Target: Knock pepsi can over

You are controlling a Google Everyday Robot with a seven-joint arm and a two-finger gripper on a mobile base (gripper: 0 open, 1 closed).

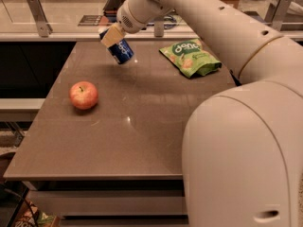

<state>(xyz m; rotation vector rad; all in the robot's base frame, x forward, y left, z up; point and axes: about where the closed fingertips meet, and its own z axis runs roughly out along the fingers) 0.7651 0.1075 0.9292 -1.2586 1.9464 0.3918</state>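
The pepsi can (122, 51) is a dark blue can with white lettering at the far left of the brown table (142, 136). It is tilted, with its top toward the upper left and its base toward the lower right. My gripper (113, 36) reaches in from the upper right and is closed on the can's upper part. One tan finger pad (111, 35) lies across the top of the can and the other finger is hidden behind it. The can's silver top is covered by the gripper.
A red apple (84, 95) sits on the table's left side, in front of the can. A green snack bag (190, 56) lies at the far right. A rail with metal posts (38, 15) runs behind the table. My arm's white body (246, 145) fills the right foreground.
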